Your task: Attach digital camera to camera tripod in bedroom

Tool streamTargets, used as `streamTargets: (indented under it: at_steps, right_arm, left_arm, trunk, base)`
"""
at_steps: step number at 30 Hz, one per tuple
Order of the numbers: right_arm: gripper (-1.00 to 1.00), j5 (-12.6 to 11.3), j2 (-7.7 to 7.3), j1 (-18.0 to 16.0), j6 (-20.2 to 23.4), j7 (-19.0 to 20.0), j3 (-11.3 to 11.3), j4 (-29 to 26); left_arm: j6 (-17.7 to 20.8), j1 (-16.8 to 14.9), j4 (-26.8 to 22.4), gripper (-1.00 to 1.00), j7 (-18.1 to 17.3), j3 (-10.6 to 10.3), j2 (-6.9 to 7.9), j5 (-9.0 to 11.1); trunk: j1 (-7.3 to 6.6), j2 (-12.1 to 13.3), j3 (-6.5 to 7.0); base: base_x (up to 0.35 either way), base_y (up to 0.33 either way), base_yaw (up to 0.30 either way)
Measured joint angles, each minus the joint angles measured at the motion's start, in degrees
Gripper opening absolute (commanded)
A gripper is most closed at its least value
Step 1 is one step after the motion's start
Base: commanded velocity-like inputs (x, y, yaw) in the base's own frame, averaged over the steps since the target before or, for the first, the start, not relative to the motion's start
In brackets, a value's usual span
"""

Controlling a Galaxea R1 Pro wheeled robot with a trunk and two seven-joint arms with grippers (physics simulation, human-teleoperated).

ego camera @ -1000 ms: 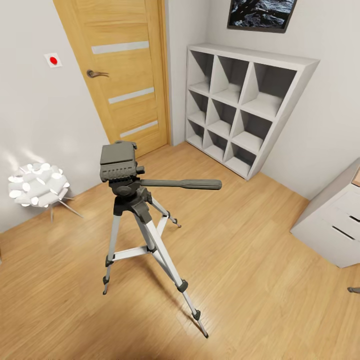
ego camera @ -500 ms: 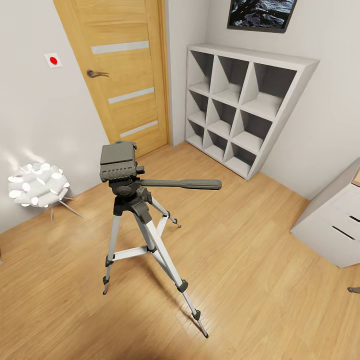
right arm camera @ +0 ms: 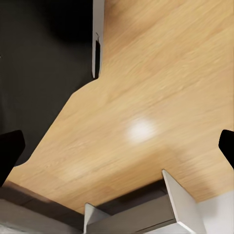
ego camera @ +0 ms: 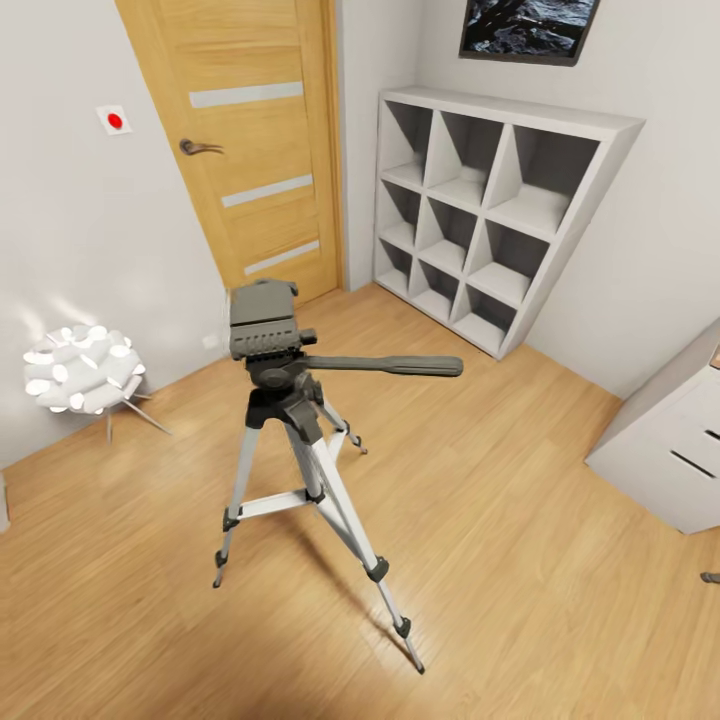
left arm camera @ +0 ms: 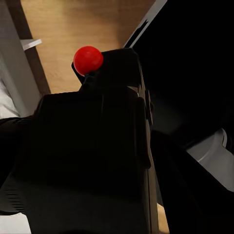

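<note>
The camera tripod (ego camera: 300, 440) stood upright on the light wood floor (ego camera: 520, 520), legs spread, its long handle pointing toward the grey cube shelf (ego camera: 490, 210). A wooden door (ego camera: 250, 150) stood behind it, a white lamp (ego camera: 80, 368) beside it. No writing was legible anywhere. The digital camera (left arm camera: 92, 156), red dot up, sat close before the left wrist lens, apparently held by the left gripper, though I cannot tell for sure. The right gripper (right arm camera: 117, 146) was spread wide over bare floor.
</note>
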Motion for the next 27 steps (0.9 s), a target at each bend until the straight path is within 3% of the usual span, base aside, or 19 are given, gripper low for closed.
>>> streamTargets:
  at_steps: [19, 27]
  right_arm:
    - [1.00, 0.1, 0.39, 0.0, 0.2, 0.0, 0.0, 0.1]
    - [1.00, 0.0, 0.41, 0.0, 0.5, 0.0, 0.0, 0.1]
  left_arm:
    - [0.0, 0.0, 0.0, -1.00, 0.0, 0.0, 0.03, 0.5]
    - [0.0, 0.0, 0.0, -1.00, 0.0, 0.0, 0.02, 0.3]
  trunk:
    - [0.01, 0.0, 0.00]
    - [0.00, 0.0, 0.00]
  base:
    - [-0.076, 0.158, 0.000]
    - [-0.044, 0.056, 0.000]
